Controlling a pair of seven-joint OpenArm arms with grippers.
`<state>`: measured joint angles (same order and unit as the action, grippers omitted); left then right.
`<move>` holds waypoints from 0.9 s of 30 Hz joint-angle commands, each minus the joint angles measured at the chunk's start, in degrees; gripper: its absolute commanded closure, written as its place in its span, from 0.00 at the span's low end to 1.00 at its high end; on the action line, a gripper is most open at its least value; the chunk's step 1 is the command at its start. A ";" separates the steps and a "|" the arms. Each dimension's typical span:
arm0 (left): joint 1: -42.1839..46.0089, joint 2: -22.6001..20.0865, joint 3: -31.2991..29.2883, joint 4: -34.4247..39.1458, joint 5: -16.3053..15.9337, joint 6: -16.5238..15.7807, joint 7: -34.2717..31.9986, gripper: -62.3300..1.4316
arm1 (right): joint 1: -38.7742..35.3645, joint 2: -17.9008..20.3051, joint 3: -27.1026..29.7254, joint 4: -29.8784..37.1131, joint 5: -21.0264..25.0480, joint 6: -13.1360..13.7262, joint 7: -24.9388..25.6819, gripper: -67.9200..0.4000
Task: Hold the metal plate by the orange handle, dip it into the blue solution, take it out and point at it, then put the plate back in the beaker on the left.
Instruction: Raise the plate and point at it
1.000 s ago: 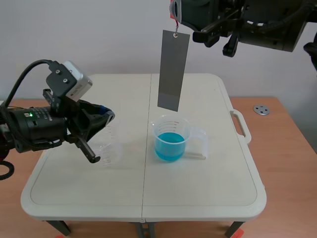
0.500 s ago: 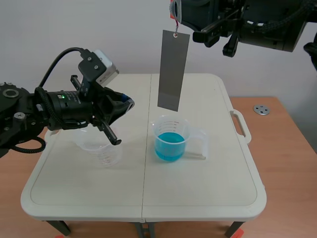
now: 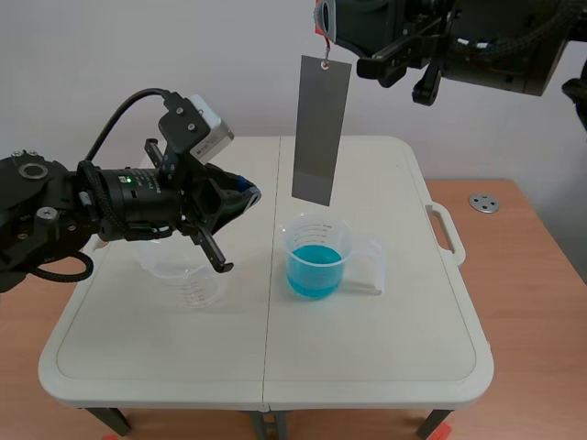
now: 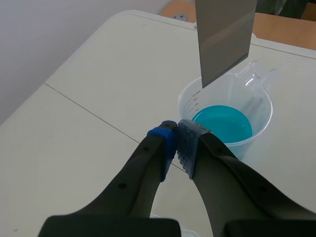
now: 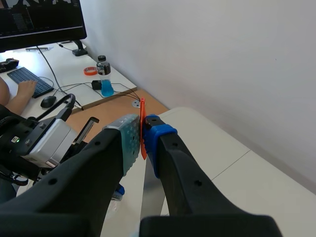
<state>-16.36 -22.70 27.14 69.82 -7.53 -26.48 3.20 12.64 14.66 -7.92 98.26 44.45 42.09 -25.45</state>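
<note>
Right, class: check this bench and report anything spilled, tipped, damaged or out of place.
Nothing stands out. The metal plate hangs from the right gripper above the beaker of blue solution; the empty beaker stands upright, and no spill shows on the table.

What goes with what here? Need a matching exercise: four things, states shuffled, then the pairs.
Things
1. metal plate
2. left beaker
3. left tool
4. right tool

States
A. shut on the orange handle
B. hangs in the air over the blue solution
C. shut on nothing, not touching the plate
D. clear, with no blue in it

Pairs: 1-B, 2-D, 3-C, 4-A
</note>
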 commanded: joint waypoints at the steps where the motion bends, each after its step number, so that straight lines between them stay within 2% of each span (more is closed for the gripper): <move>1: -0.81 0.13 -0.35 0.94 -0.57 0.09 -0.70 0.91 | 1.29 0.42 0.55 1.33 1.07 0.63 0.92 0.97; 20: -0.76 -0.09 -0.35 0.94 -0.63 0.17 -0.70 0.91 | 1.31 0.39 0.92 1.33 1.07 0.63 0.92 0.97; 24: 0.57 -2.10 -1.18 1.97 -2.78 0.61 -0.74 0.91 | 1.31 0.39 0.92 1.33 1.09 0.63 0.92 0.97; 27: 3.56 -4.92 -3.41 4.66 -5.40 2.19 -0.79 0.91 | 1.31 0.39 0.92 1.33 1.09 0.63 0.92 0.97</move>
<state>-13.74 -25.91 25.41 72.20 -12.21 -24.71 3.18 12.64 14.66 -7.57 98.26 44.47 42.09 -25.47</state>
